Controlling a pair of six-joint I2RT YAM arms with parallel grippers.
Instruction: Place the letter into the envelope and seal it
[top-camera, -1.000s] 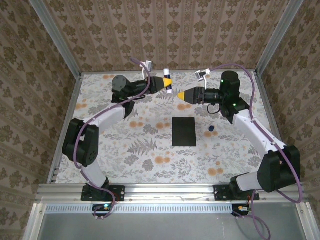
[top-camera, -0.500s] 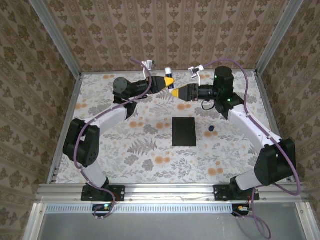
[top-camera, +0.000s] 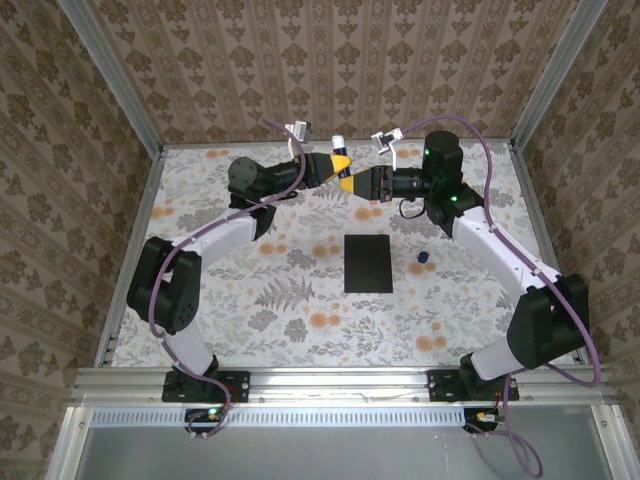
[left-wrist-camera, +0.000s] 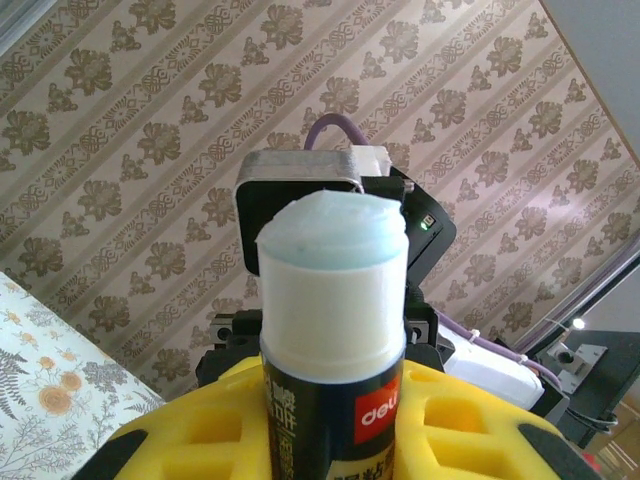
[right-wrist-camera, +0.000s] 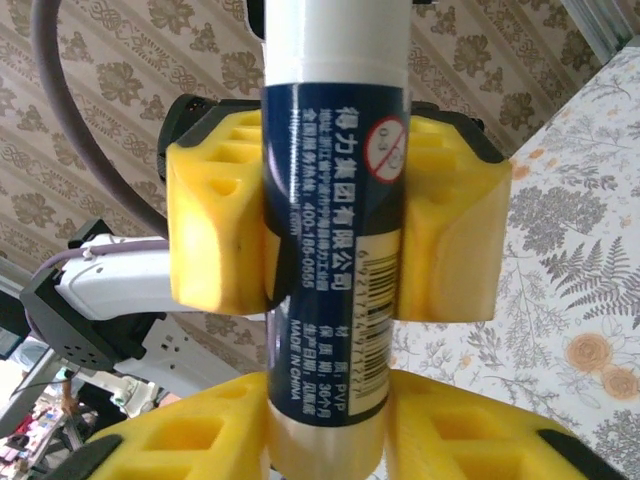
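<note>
The envelope (top-camera: 368, 263) lies flat in the middle of the worktop (top-camera: 200, 300), well apart from both arms. I cannot tell if the letter is already inside it. I judge that it probably is, because the work now is with the glue.

On the left, the left pincer (top-camera: 338, 165) is closed on a stick (top-camera: 337, 148) of glue and holds it in the air over the far part of the worktop. In the left wrist view the stick (left-wrist-camera: 333, 300) has no cap, and the pale glue stands bare above its white collar. Just right of it, the right pincer (top-camera: 352, 182) meets the same stick. In the right wrist view its fingers (right-wrist-camera: 170, 440) lie against both sides of the lower end of the stick (right-wrist-camera: 335, 200), under the left pincer (right-wrist-camera: 335, 225), so it seems to grip there. More to the right, a small dark blue cap (top-camera: 422, 257) stands near the envelope.

So the sealing is not done: the glue must yet go on the flap and the flap must be pressed down.

The envelope is a plain black rectangle, its long side pointing away from the arms. Nothing lies on it. How the flap lies, I cannot make out.
</note>
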